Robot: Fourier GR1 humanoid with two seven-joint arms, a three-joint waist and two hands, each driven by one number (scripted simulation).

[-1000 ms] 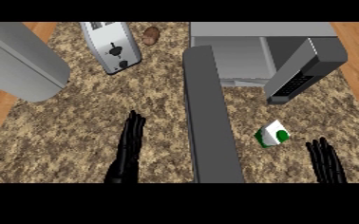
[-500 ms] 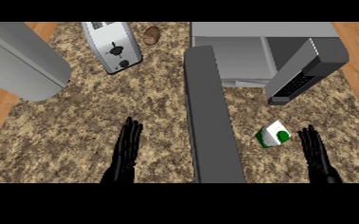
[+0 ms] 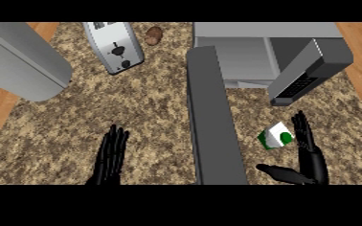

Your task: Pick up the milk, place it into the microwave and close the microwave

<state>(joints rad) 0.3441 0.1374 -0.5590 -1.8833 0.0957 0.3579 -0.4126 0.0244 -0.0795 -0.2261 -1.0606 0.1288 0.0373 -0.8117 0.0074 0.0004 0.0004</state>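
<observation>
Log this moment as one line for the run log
phase: reaching for milk | right hand: open beside milk carton, no grasp | left hand: open, resting low left | microwave: door open | milk on counter

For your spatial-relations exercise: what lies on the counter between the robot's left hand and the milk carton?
In the head view, the microwave's open door, a long grey slab, stands between the left hand and the milk carton. Either side of it is bare counter.

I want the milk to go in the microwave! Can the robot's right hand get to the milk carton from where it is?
Probably yes. The right hand is open right beside the milk carton, fingers along its right side and thumb below it, with only bare counter between them. The open microwave door stands on the carton's other side, not in the way.
</observation>
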